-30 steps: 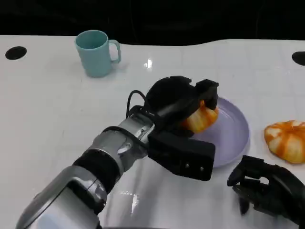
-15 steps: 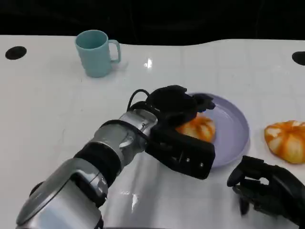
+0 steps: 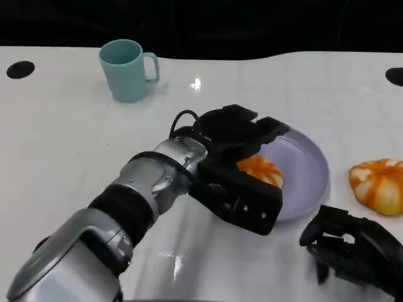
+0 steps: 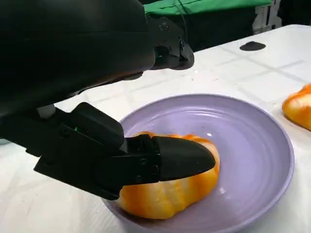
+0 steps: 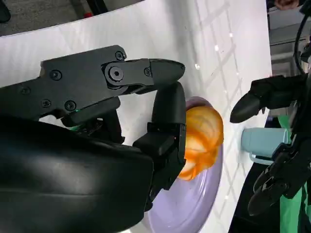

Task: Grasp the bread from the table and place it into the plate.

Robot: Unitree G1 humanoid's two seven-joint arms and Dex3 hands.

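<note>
Bread (image 3: pixel 259 171) lies in plate (image 3: pixel 308 165), near its left rim; left hand (image 3: pixel 236 135) fingers (image 4: pixel 180 158) spread, one touching bread; right hand (image 3: pixel 352 248) fingers curled, holding nothing.

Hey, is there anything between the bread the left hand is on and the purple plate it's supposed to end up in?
Nothing visible stands in the way. The bread already lies inside the purple plate, near its rim, with the left hand over it and a finger across its top. The teal mug stands well off.
</note>
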